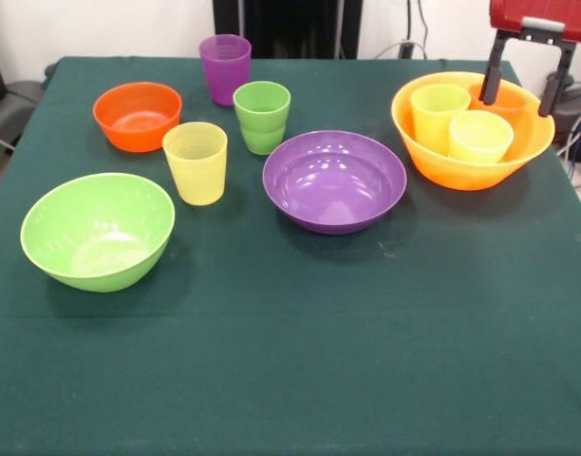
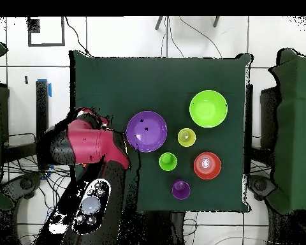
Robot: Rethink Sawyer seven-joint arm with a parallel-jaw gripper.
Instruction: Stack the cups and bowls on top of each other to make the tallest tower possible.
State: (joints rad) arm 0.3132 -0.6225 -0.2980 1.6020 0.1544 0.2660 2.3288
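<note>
Two dark fingers of the gripper (image 1: 520,87) hang spread apart over the far rim of the yellow-orange bowl (image 1: 471,166), clamping nothing; one tip hides part of an orange cup (image 1: 504,98) inside. Only the front view shows this bowl with its three cups, including two yellowish cups (image 1: 440,114) (image 1: 480,136); overhead, the arm (image 2: 92,147) covers them. Farther out stand the purple bowl (image 1: 334,180), lime cup (image 1: 262,116), purple cup (image 1: 225,66), pale yellow cup (image 1: 196,161), orange bowl (image 1: 137,115) and lime bowl (image 1: 97,231).
</note>
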